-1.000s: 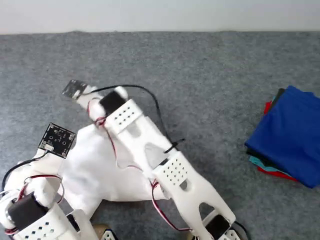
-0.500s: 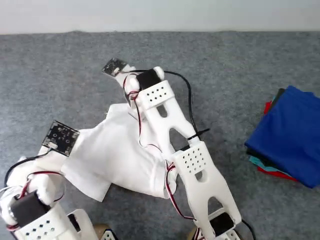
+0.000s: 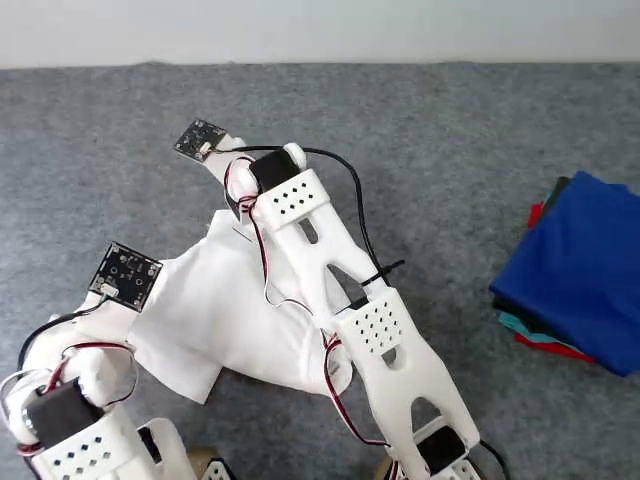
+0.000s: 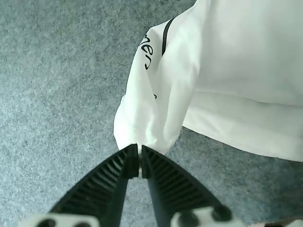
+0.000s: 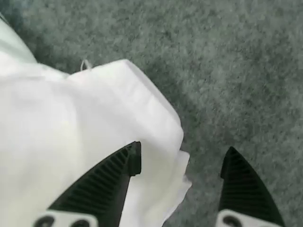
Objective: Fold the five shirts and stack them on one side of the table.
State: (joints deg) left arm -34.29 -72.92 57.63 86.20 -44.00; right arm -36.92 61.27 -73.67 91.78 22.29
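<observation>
Shirt (image 3: pixel 230 310) lies wider than before. We see right gripper (image 5: pixel 183 149) parted over its far corner, left gripper (image 4: pixel 139 149) clamped on its edge; folding pending.

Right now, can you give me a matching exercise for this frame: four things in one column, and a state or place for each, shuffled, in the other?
Things:
1. left gripper
2. right gripper
3. white shirt
4. blue shirt

States and places:
A. open, over a corner of white cloth
B. on top of the folded pile
C. shut on an edge of white cloth
D. lying rumpled on the grey table

Pairs: 1-C, 2-A, 3-D, 4-B
</observation>
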